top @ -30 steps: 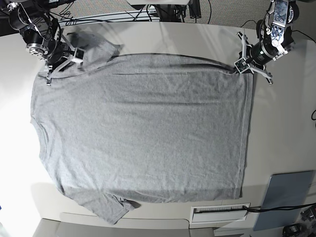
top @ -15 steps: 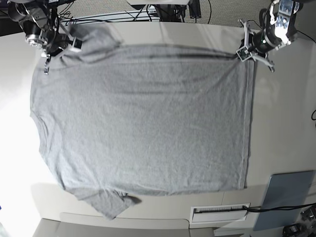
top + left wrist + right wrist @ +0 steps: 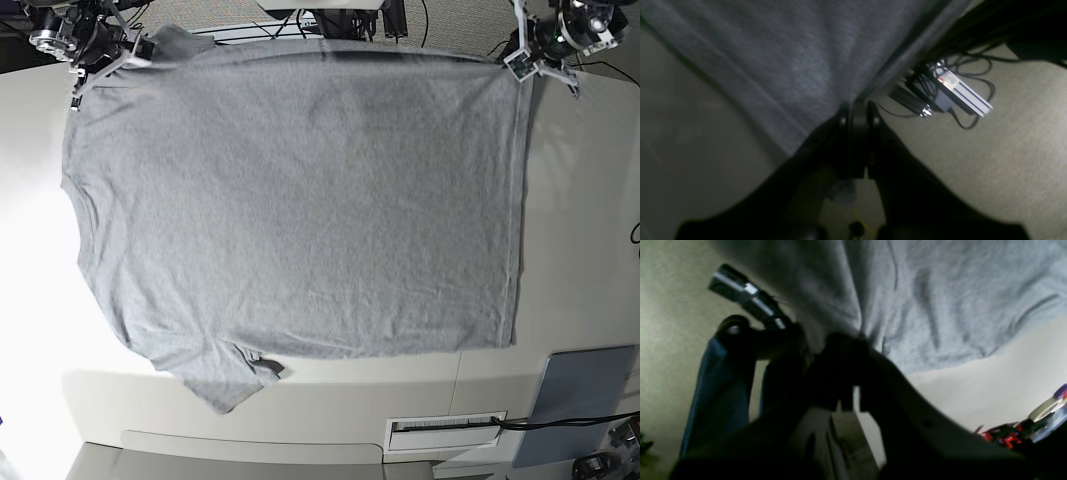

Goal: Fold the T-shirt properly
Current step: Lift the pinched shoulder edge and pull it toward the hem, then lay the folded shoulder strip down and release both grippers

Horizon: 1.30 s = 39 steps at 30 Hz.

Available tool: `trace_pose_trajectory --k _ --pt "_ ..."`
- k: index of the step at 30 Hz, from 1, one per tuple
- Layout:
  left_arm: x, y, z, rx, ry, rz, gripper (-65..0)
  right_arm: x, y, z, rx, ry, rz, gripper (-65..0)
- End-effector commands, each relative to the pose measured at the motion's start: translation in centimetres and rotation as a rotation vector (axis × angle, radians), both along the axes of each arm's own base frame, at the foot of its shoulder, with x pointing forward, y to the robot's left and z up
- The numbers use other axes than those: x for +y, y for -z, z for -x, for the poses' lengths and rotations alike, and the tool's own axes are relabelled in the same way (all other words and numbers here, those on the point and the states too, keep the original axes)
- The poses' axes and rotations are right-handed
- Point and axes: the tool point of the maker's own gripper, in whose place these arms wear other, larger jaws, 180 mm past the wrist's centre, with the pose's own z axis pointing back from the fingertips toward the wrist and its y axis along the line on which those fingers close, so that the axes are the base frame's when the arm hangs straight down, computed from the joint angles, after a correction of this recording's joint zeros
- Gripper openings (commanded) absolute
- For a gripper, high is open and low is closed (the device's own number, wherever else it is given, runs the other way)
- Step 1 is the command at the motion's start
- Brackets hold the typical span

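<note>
Grey cotton fills most of the table [image 3: 590, 250]: the T-shirt [image 3: 300, 190] is spread wide, its far edge lifted at both corners. At the hem corner the left gripper [image 3: 522, 60] is clenched on the fabric, the cloth running taut out of its closed jaws in the wrist view. By the sleeve, the right gripper [image 3: 100, 62] is likewise clamped on the shirt. A blue-grey panel [image 3: 580, 400] lies near the table's front corner.
</note>
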Motion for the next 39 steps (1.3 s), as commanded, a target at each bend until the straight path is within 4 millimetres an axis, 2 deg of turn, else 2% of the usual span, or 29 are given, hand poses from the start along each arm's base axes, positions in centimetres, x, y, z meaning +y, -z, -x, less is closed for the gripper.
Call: trace_pose_trajectory --k 1,6,8,10,14,18,21,29,33,39 --pt "0.2 -0.6 0.0 -0.012 0.006 -0.003 -65.0 -0.5 -0.6 -0.3 -0.012 -0.012 0.036 -65.0" --pt "0.1 -0.4 1.1 0.014 0.009 -0.002 -65.0 -0.3 -0.9 0.8 0.014 -0.018 0.051 -65.0" --pt "0.1 -0.4 1.1 0.014 0.009 -0.002 -65.0 -0.2 -1.2 0.7 0.004 -0.018 0.057 -65.0" --pt "0.2 -0.5 0.8 0.005 0.003 -0.005 -65.0 -0.4 -1.9 -0.7 -0.075 -0.001 0.077 -65.0" --pt "1.0 -1.0 -1.5 -0.071 -0.047 -0.032 -65.0 -1.4 -3.8 -4.5 -0.243 0.012 0.135 -65.0" --pt "1.1 -1.6 -3.9 -0.131 -0.052 -0.034 -65.0 -0.7 -5.1 -7.8 -0.353 0.017 0.089 -65.0" --pt "1.9 -2.3 -5.9 -0.199 -0.098 -0.058 -65.0 -0.5 -5.7 -9.9 -0.405 0.045 0.050 -65.0" --pt "3.1 -2.7 -9.8 -0.274 -0.137 -0.061 -65.0 -2.1 -4.9 -14.2 -0.459 0.134 -0.032 -65.0" --pt "3.8 -2.9 -11.6 -0.303 -0.165 -0.054 -65.0 -1.6 -4.1 -15.7 -0.459 0.125 -0.043 -65.0" --pt "3.7 -3.3 -13.5 -0.331 -0.189 -0.012 -65.0 -0.8 -3.3 -18.2 -0.477 0.060 -0.004 -65.0"
